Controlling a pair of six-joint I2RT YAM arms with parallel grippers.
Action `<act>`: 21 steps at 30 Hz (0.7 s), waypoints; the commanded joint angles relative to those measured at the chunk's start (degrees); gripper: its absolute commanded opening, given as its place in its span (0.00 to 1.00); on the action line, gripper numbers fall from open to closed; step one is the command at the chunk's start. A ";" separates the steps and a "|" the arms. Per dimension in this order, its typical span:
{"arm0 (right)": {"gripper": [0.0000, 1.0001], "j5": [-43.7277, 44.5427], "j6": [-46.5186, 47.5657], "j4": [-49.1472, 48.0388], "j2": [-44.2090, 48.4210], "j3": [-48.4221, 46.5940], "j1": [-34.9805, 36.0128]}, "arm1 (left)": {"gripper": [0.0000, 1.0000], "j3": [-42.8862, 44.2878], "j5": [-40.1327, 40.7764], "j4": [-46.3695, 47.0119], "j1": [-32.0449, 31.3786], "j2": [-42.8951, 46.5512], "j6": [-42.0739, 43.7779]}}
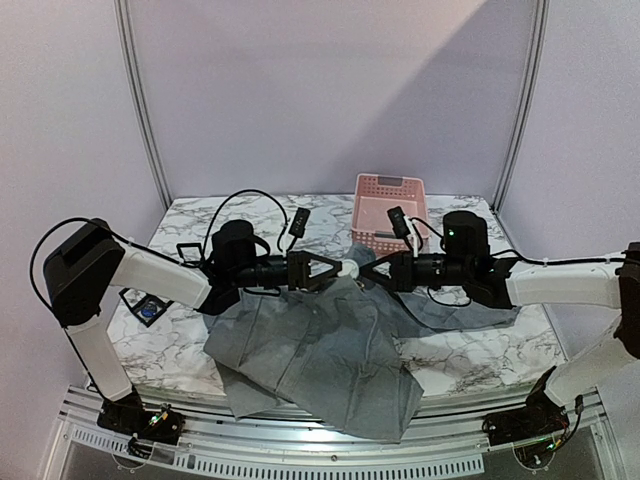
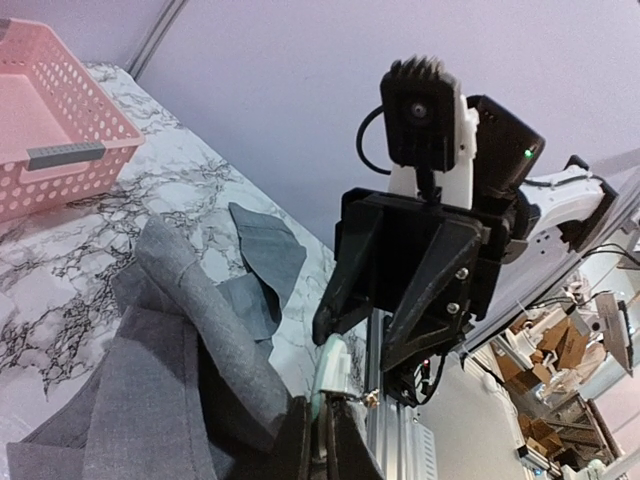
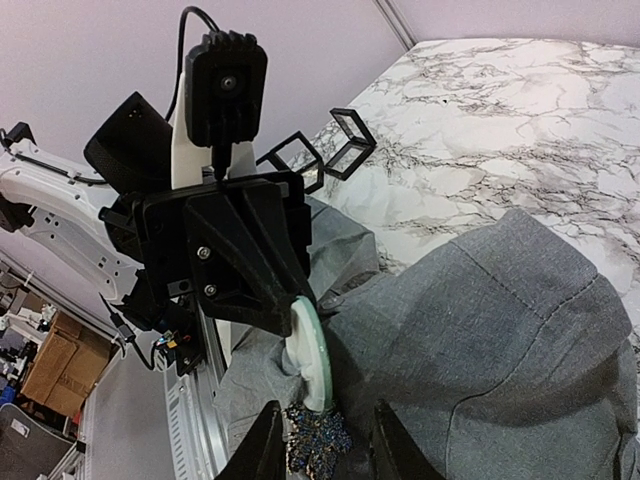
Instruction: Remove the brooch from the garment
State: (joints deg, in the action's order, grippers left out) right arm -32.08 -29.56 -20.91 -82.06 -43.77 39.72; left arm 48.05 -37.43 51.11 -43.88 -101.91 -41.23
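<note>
Brooch (image 3: 312, 350), a pale round disc with a glittering blue cluster (image 3: 315, 440) at its lower edge, sits against a raised fold of the garment (image 1: 320, 350) between two facing arms. The plain grey cloth lies rumpled across the marbled table (image 1: 480, 350) and spills over its near edge. The left gripper (image 1: 336, 269) is clamped tight on the disc. The right gripper (image 1: 363, 271) stands narrowly parted around the blue cluster; whether it pinches cannot be told.
</note>
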 commanded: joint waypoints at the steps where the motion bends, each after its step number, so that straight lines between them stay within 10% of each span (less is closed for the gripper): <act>1: 0.26 -2.51 -0.67 -2.84 -1.86 0.09 -0.30 | 0.00 -0.55 -0.06 2.75 -0.51 1.01 -0.98; 21: 0.15 -6.96 -1.58 -6.06 -5.65 -0.79 -0.26 | 0.00 -0.76 -0.68 3.65 -0.51 1.22 -1.92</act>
State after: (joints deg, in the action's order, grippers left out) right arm -37.15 -30.96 -25.76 -86.50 -43.79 39.70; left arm 47.81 -37.50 52.21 -43.88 -101.91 -42.81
